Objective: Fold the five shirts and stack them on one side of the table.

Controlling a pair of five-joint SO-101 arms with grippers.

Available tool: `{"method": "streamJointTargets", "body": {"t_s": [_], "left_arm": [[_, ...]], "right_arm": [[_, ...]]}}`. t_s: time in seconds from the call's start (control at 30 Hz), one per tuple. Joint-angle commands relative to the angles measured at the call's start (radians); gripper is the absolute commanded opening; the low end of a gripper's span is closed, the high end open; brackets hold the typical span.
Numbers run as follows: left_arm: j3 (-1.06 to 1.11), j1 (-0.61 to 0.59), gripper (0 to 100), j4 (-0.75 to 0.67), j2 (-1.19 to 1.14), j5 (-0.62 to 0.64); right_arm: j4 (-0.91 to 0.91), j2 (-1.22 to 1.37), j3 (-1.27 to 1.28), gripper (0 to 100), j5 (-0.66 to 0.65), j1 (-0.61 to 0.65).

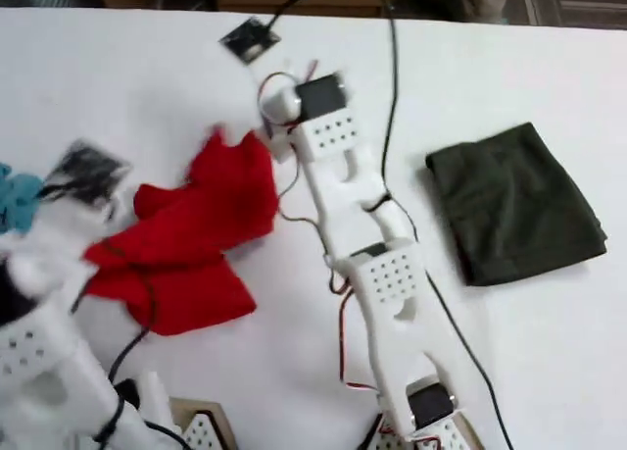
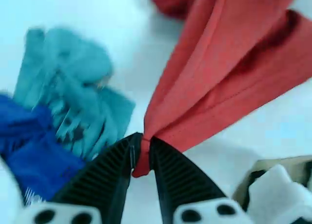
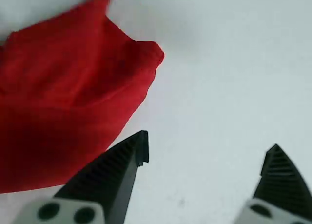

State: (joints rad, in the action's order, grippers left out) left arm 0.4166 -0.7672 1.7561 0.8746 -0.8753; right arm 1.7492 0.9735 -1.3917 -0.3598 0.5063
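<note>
While left jaws clamp red shirt [image 2: 234, 68], teal shirt [image 2: 73, 82] lies beside.

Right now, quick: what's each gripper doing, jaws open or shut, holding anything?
Left gripper: jaws shut on the red shirt.
Right gripper: jaws open, holding nothing.

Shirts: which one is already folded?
The dark green shirt, a neat rectangle; the red shirt is crumpled, pinched in the left claw; teal shirt and blue shirt lie bunched.
</note>
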Motion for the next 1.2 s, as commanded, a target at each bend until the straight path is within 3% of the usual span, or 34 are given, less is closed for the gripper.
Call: {"method": "streamJointTargets", "body": {"t_s": [0.0,0.1,0.33,0.5,0.67,0.8,0.9,1.07,1.17], "left_arm": [[0.025,-0.258,2,-0.064,0.046,-0.038],[0.111,-0.331,2,-0.117,0.046,-0.038],[0.173,-0.299,2,-0.176,0.046,0.006],[0.174,-0.216,2,-0.170,0.046,0.071],[0.153,-0.195,2,-0.169,0.046,0.083],[0.051,-0.199,2,-0.141,0.046,0.083],[-0.004,-0.193,2,-0.126,0.044,0.083],[0.039,-0.183,2,-0.143,0.021,0.083],[0.091,-0.149,2,-0.175,-0.060,0.087]], "right_arm": [[0.012,-0.073,0.003,36.1,0.005,0.031],[-0.036,-0.064,0.012,36.1,0.015,0.064],[-0.185,0.070,0.003,36.1,0.003,0.159],[-0.328,0.128,0.011,36.1,-0.149,0.188],[-0.255,0.219,0.012,36.1,-0.284,0.271],[-0.084,0.265,0.003,36.1,-0.353,0.280],[0.021,0.269,0.006,29.1,-0.362,0.248],[0.018,0.242,-0.032,2.9,-0.285,0.081],[0.018,0.166,-0.068,2.7,-0.281,-0.039]]}}
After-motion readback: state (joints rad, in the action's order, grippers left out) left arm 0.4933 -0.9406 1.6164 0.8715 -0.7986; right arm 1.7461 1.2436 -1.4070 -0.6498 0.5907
